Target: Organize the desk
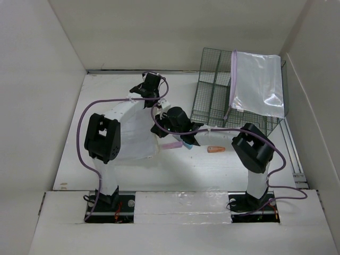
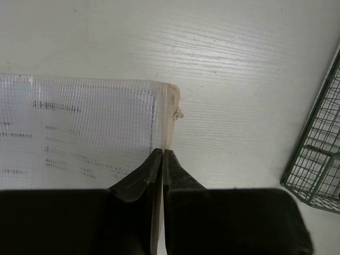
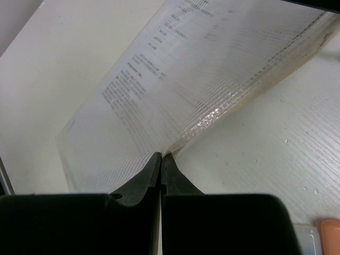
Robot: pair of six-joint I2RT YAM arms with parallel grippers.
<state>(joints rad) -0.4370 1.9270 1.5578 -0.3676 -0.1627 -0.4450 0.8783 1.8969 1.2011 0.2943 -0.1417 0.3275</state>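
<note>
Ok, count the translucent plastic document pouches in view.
2. One white-mesh pouch holding printed paper is pinched by the left claw and right claw over the white desk; one purple-edged pouch lies atop the dark green wire rack. Others may be hidden.

arms (image 1: 103,139): white links, black joints | cables (image 1: 81,139): purple | fingers (image 2: 139,179): black

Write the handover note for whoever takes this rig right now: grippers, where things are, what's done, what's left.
Grippers: left gripper shut on a corner of the mesh document pouch; right gripper shut on another edge of it.
Things: pouch held between both arms above the desk.
Done: clear zip bag lies on the green wire rack.
Left: probably stow the held pouch; orange item and pink item lie loose.
</note>
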